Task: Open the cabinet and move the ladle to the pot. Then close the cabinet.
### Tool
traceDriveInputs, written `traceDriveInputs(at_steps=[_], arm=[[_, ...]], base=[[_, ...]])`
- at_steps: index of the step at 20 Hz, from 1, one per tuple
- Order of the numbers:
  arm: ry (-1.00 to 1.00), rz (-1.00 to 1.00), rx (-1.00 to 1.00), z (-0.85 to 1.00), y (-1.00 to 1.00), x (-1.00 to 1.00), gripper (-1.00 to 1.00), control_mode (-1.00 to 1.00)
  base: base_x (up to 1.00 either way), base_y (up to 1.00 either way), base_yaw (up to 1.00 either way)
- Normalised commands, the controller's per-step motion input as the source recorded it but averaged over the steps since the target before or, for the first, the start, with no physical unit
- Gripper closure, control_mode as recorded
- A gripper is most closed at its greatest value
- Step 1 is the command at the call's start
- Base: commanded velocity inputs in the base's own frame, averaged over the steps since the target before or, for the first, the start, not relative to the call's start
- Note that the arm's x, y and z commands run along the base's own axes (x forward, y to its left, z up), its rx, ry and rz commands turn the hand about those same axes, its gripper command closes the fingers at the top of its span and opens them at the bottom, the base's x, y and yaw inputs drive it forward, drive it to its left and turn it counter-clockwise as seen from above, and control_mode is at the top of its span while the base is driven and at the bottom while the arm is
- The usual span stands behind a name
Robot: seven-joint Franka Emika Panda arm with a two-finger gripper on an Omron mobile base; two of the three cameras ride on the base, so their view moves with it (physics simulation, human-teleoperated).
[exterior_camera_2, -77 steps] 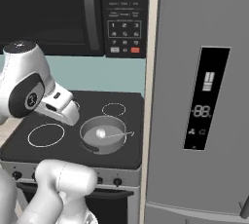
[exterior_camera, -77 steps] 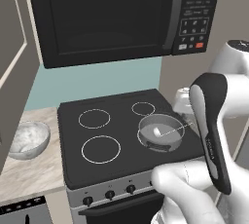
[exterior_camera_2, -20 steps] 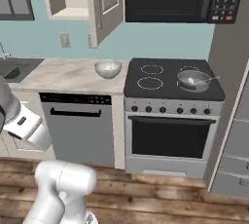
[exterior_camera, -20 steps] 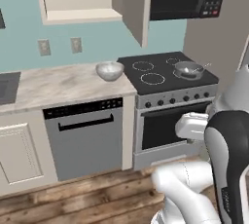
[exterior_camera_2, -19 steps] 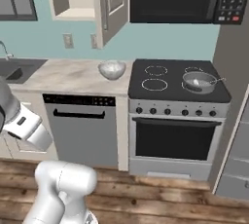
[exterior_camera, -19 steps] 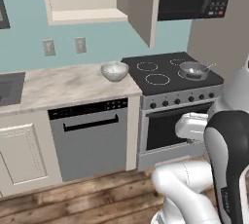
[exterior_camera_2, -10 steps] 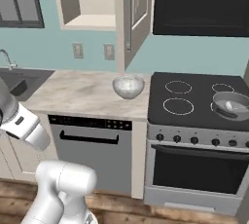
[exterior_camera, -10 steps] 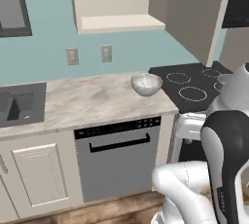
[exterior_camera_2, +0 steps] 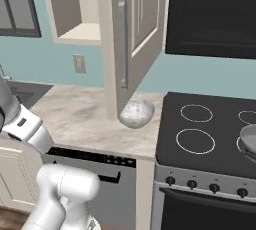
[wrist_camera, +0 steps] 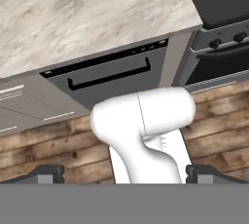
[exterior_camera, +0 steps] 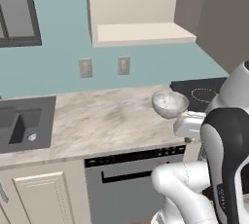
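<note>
You're facing a marbled beige counter (exterior_camera: 102, 121) against a teal wall, a dark sink (exterior_camera: 22, 128) sitting at its left end. The cabinet (exterior_camera_2: 131, 39) is hanging wide open, its shelf showing bare, a speckled bowl (exterior_camera_2: 136, 113) resting below its door. The pot (exterior_camera_2: 248, 140) is sitting on the black stove (exterior_camera_2: 210, 124), far right. Your gripper (wrist_camera: 124, 172) is hanging released over wood flooring (wrist_camera: 48, 145), grasping nothing

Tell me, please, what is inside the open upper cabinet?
The cabinet stands open, and its lit shelf looks bare in both base views. The swung door covers the right part in the right base view, and the space above the frame is cut off.
</note>
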Motion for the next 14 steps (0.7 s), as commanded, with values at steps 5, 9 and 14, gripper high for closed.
traceDriveInputs(at_steps=[5,9,14], arm=[[0.00,0.00,0.00,0.00,0.00,0.00,-1.00,1.00],[0.00,0.00,0.00,0.00,0.00,0.00,-1.00,1.00],[0.00,0.01,0.00,0.00,0.03,0.00,-1.00,-1.00]], base=[[0.43,0.00,0.27],[0.16,0.00,0.21],[0.00,0.03,0.03]])
